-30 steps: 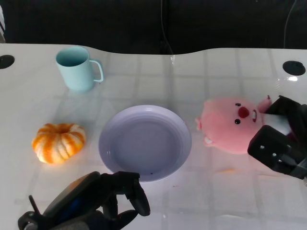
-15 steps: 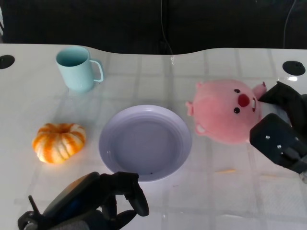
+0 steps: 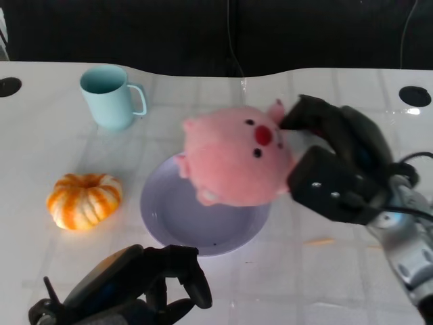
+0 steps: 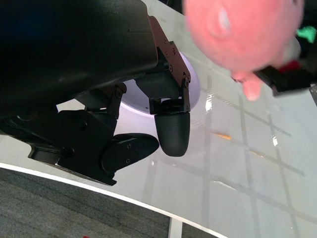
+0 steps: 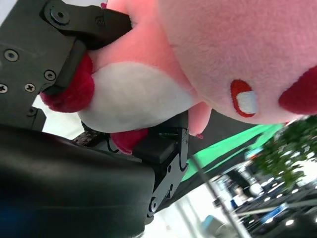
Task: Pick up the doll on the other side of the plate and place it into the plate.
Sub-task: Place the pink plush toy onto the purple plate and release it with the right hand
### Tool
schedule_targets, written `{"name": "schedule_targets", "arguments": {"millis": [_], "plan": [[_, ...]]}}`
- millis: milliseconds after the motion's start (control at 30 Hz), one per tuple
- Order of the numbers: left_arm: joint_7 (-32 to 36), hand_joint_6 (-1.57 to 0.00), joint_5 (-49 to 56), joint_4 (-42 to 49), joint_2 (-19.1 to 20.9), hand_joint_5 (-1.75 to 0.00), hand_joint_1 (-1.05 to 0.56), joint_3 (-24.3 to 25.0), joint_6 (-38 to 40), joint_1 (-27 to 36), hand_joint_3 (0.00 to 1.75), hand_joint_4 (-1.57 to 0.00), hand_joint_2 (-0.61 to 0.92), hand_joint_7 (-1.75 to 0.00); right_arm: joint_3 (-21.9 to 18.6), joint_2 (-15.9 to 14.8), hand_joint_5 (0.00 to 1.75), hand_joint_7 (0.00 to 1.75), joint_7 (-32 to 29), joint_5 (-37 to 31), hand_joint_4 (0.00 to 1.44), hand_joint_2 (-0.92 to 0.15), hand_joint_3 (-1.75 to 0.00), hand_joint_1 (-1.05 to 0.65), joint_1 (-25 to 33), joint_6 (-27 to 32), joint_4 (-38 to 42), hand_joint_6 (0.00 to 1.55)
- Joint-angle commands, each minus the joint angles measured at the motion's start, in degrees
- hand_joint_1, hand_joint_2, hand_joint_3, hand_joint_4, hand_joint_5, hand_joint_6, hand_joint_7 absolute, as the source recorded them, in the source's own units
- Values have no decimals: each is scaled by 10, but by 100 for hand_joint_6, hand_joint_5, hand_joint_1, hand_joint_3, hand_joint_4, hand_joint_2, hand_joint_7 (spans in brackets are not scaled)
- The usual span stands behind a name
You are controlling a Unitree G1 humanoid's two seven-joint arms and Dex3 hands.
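Gripping the pink doll [image 3: 233, 162], the right hand [image 3: 335, 169] hangs over the plate [image 3: 169, 217].

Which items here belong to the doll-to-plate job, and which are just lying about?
Part of the job:
- pink doll, held above the plate by the right hand
- lavender plate

Just lying about:
- teal mug
- orange pumpkin
- left hand, resting near the table edge, holding nothing

A light blue mug [image 3: 108, 97] stands upright on the white table [image 3: 54, 149], its handle turned toward the table's middle. Nearer the robot, well apart from the mug, an orange-and-white striped pumpkin [image 3: 83, 201] rests. 2 round black grommets [image 3: 414, 96] sit at the far corners.
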Motion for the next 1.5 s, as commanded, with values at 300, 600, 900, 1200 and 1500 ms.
{"name": "schedule_targets", "arguments": {"millis": [300,600,900,1200,1500], "plan": [[8,-73,25,-9,3,-174,-14,-6,0,5,82,-71,66,-111,44,61,175,174,-8,-33,92,-39,-123,-14,-79,-8,105,77],[4,-74,41,-23,0,-173,-16,-11,18,7,80,-70,67,-109,64,59,73,22,40,-40,56,-77,-34,-29,-81,-13,111,71],[3,-74,50,-25,2,-172,-16,-13,18,5,71,-69,70,-107,88,20,33,1,148,-54,8,-92,-10,-62,-70,12,57,27],[2,-73,55,-28,2,-175,-17,-17,28,2,65,-68,74,-107,76,-36,37,2,185,-57,8,-92,-8,-62,-35,0,-37,29],[3,-73,49,-21,-1,-172,-16,-15,23,-3,64,-68,75,-107,2,-105,67,5,205,-7,14,-92,-15,-58,69,-31,-189,41]]}}
